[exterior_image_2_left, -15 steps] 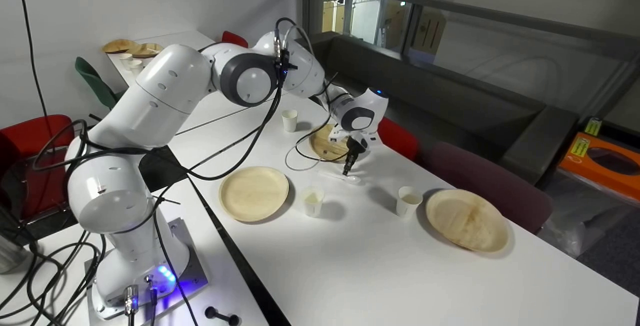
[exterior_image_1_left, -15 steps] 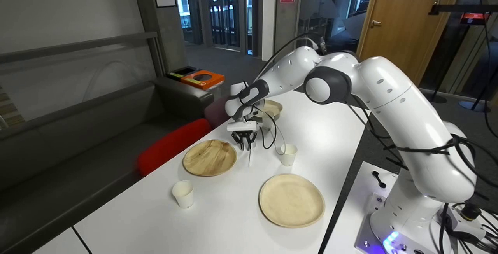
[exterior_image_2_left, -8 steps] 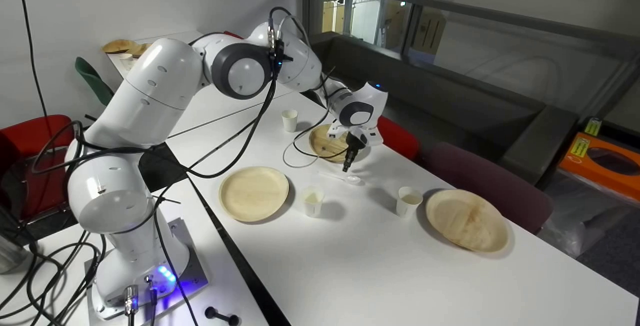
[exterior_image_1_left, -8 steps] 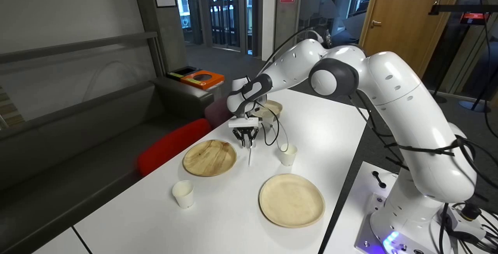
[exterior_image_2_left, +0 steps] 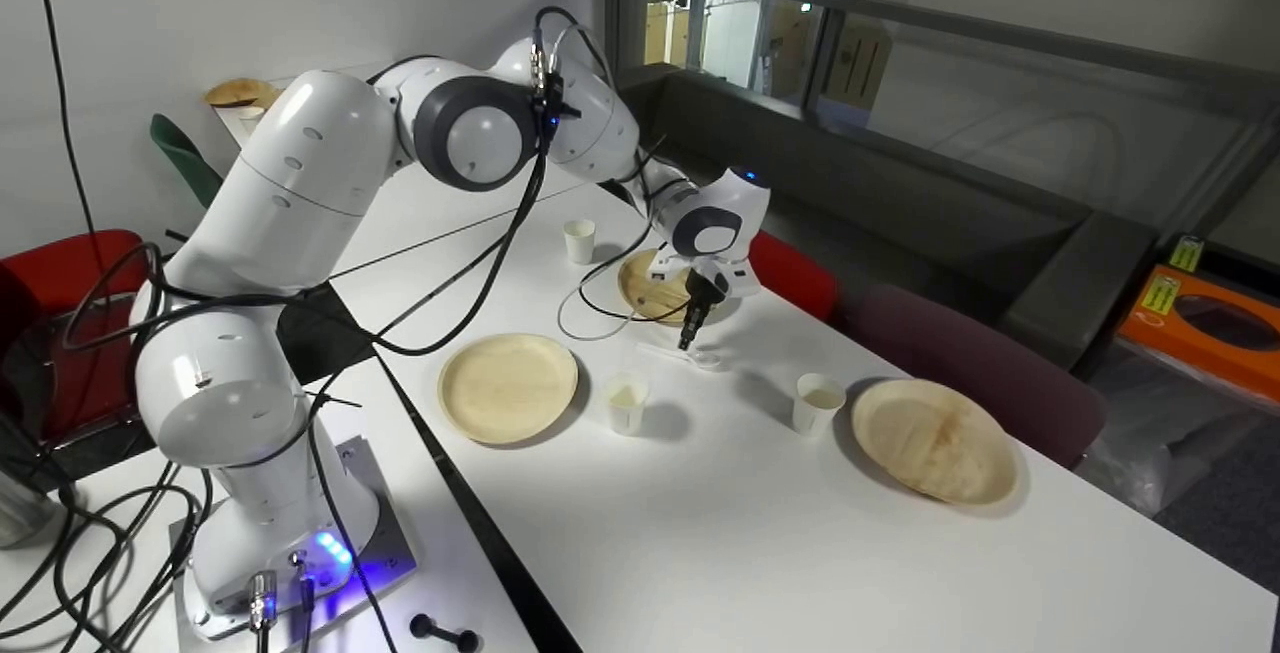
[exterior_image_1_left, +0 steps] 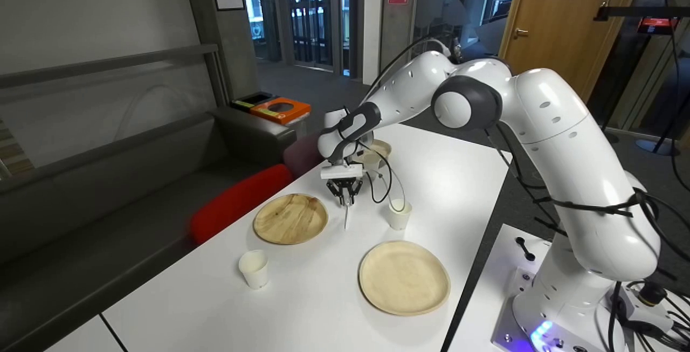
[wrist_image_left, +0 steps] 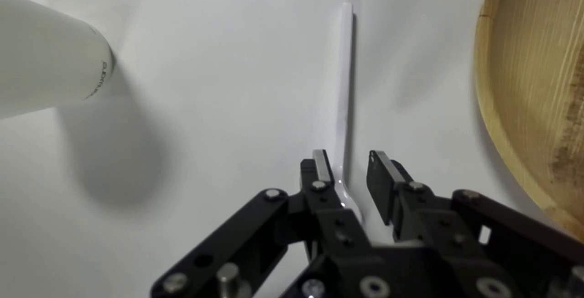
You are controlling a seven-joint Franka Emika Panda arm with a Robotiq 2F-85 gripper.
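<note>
A white plastic spoon (wrist_image_left: 344,74) lies on the white table, its handle running toward the top of the wrist view and its bowl partly hidden behind a finger. My gripper (wrist_image_left: 349,163) stands partly open above it, nearer the bowl end. The spoon's neck appears between the fingers, closer to the left one, with a plain gap on the right. In an exterior view the gripper (exterior_image_1_left: 346,201) points down over the spoon (exterior_image_1_left: 346,221); the fingertips seem just above it. A wood-grained plate (wrist_image_left: 524,106) lies to one side, a white cup (wrist_image_left: 50,56) to the other.
A pale plate (exterior_image_1_left: 404,278) and another cup (exterior_image_1_left: 253,268) stand nearer that exterior camera. A further cup (exterior_image_2_left: 818,403) and plate (exterior_image_2_left: 935,441) sit beyond the gripper. A red chair (exterior_image_1_left: 242,201) touches the table's side. Cables hang loosely from the arm.
My gripper rose slightly, then sank a little, shifting sideways toward the nearby cup so the spoon comes between its fingers. The finger gap looks about the same. The spoon, cups and plates have stayed put.
</note>
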